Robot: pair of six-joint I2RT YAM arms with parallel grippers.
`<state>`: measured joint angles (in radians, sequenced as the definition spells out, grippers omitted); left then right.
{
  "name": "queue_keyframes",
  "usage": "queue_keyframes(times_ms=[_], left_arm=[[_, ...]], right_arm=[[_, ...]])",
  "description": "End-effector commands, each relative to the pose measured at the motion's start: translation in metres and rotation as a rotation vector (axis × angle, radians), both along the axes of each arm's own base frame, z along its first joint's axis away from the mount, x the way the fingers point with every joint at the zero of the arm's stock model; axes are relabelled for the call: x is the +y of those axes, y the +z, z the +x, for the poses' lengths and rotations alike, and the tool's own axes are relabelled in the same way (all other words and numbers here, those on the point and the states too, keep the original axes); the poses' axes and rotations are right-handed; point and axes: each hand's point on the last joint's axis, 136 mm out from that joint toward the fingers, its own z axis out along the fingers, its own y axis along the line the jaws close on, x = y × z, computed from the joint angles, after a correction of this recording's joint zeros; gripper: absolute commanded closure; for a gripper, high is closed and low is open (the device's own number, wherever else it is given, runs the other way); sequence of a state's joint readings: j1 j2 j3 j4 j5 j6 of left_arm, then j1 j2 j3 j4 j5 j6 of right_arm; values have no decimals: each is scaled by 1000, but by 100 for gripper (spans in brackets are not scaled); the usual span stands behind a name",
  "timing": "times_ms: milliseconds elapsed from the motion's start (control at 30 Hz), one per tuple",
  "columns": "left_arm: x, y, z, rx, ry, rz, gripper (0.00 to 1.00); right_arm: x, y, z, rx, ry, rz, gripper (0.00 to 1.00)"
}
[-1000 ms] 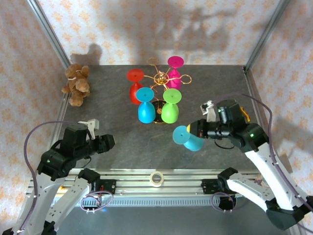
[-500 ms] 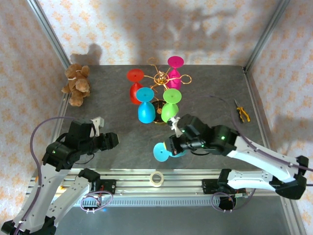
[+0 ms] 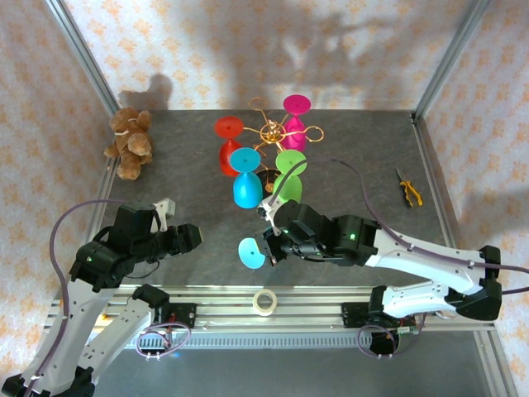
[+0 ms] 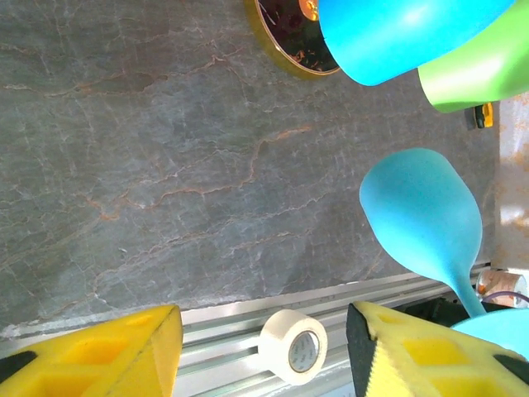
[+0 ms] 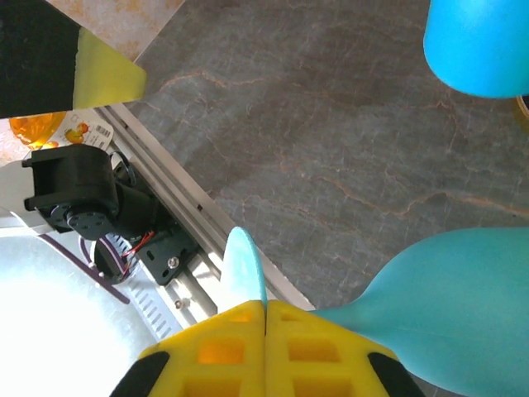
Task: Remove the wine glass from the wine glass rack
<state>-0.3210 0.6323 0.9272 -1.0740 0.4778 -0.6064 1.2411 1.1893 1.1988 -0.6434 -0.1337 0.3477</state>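
The gold wire wine glass rack (image 3: 271, 132) stands at the back centre on its round black base (image 4: 285, 37). Red, magenta, blue (image 3: 246, 180) and green (image 3: 288, 180) glasses hang on it. A teal wine glass (image 3: 250, 252) is off the rack and lies sideways above the table near the front edge. My right gripper (image 5: 265, 318) is shut on its stem, between the foot (image 5: 245, 269) and the bowl (image 5: 450, 302). In the top view the arm hides the bowl. My left gripper (image 3: 187, 238) is open and empty, left of the glass, whose bowl (image 4: 421, 215) lies beyond its right finger.
A white tape roll (image 3: 264, 302) lies on the aluminium rail at the near edge, seen between my left fingers (image 4: 107, 351). A teddy bear (image 3: 129, 142) sits at the back left. Yellow-handled pliers (image 3: 408, 188) lie at the right. Metal frame posts border the table.
My right arm has swung left and toward the near edge, carrying the teal glass from the right of the table to front centre. The left arm shifted slightly.
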Motion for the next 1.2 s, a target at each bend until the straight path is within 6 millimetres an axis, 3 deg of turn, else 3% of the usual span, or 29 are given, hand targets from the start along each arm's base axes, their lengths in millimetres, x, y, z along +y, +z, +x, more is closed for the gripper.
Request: queue_keyframes(times_ms=[0, 267, 800, 1167], left_arm=[[-8, -5, -5, 38, -14, -43, 43], [-17, -13, -7, 94, -27, -92, 41], [-38, -14, -15, 191, -16, -275, 38], [-46, -16, -16, 234, -16, -334, 37]], right_arm=[[15, 8, 9, -116, 4, 9, 100], [38, -9, 1, -206, 44, -33, 100], [57, -36, -2, -423, 3, -108, 100], [70, -35, -3, -551, -44, -131, 100]])
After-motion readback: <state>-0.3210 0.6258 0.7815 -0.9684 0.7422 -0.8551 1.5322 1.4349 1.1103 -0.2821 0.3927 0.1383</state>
